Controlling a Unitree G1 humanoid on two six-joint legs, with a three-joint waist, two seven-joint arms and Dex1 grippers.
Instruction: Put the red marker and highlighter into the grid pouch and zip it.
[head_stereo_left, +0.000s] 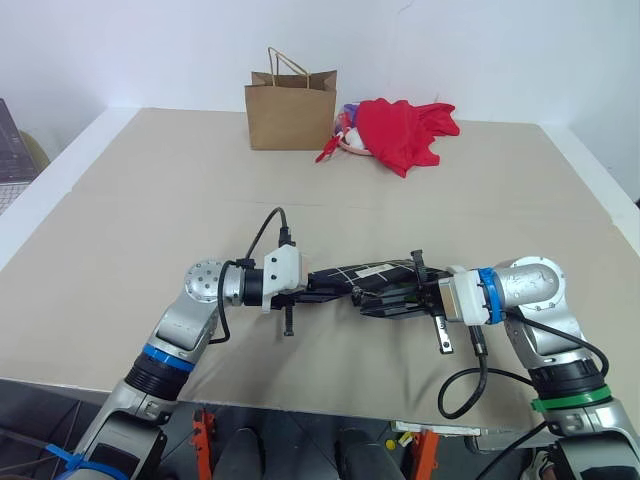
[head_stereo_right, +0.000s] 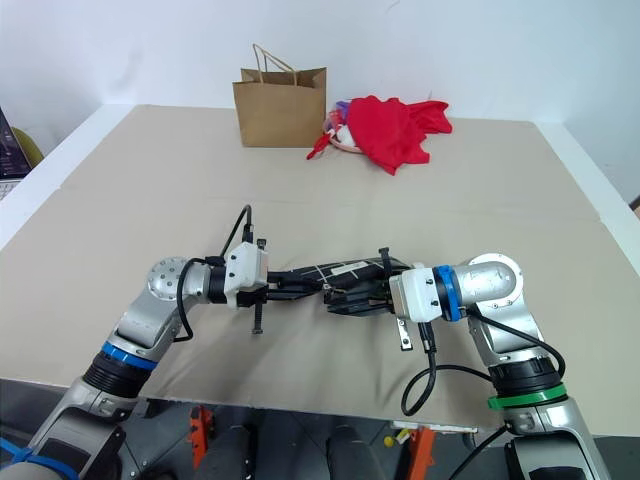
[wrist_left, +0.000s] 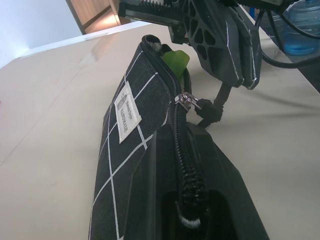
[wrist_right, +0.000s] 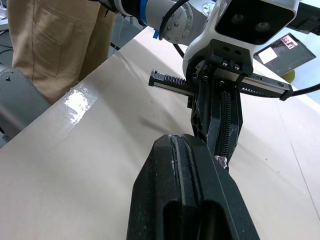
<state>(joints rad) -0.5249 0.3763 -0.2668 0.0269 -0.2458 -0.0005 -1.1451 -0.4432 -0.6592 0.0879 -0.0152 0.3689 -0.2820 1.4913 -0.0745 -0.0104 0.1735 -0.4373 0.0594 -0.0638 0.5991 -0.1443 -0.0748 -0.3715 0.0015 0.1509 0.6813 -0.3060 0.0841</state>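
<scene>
The grid pouch (head_stereo_left: 365, 273) hangs level just above the table (head_stereo_left: 150, 210), stretched between my two grippers. My left gripper (head_stereo_left: 330, 286) is shut on its left end, the zipper running between the fingers (wrist_left: 220, 190). In the left wrist view the far end gapes open and the light green highlighter (wrist_left: 175, 59) shows inside. The zipper slider (wrist_left: 186, 100) sits partway along, and its black cord pull (wrist_left: 210, 112) leads up into my right gripper (wrist_left: 227, 82). That gripper (head_stereo_left: 372, 298) is shut on the cord. The red marker is hidden.
A brown paper bag (head_stereo_left: 291, 110) and a crumpled red cloth (head_stereo_left: 405, 130) stand at the table's far edge. A laptop (head_stereo_left: 10, 150) lies off the left side. A person in tan trousers (wrist_right: 50, 40) stands beside the table.
</scene>
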